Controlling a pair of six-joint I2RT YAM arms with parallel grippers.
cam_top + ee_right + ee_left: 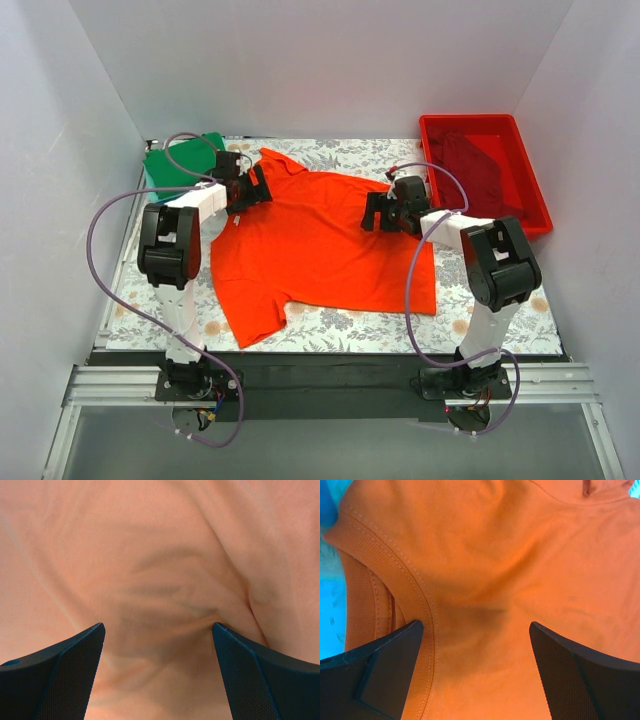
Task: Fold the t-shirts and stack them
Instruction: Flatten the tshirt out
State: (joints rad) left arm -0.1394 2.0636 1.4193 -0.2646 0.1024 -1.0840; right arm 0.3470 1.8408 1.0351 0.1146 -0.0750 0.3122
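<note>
Checking in from the remote desk. The bright orange-red short-sleeved cloth t-shirt (320,250) is spread out mostly flat in the middle of the floral-covered worktop (340,325). It lies sideways, with the neck toward the left side and the hem toward the right, and a few soft wrinkles run through the body.

The left end effector (258,188) is at the shirt's left edge, with its jaws standing wide. On the left wrist cam, the left end effector (476,627) has the ribbed neckband (415,605) curving just past the left finger and plain orange cloth filling the gap. Nothing is pinched.

The right end effector (378,214) is over the far right part of the shirt body, also wide open. On its own cam, the right end effector (159,627) shows only a puckered fold of orange cloth between the two dark fingers (the colour looks washed out and peachy on that feed). I honestly can't tell from either wrist view whether the fingertips touch the fabric or hang just above it.

A folded green shirt (180,160) sits in the far left corner, just beside the left arm. The red plastic bin (535,215) is at the far right, with a dark red shirt (480,165) bunched inside it, well apart from the orange one.
</note>
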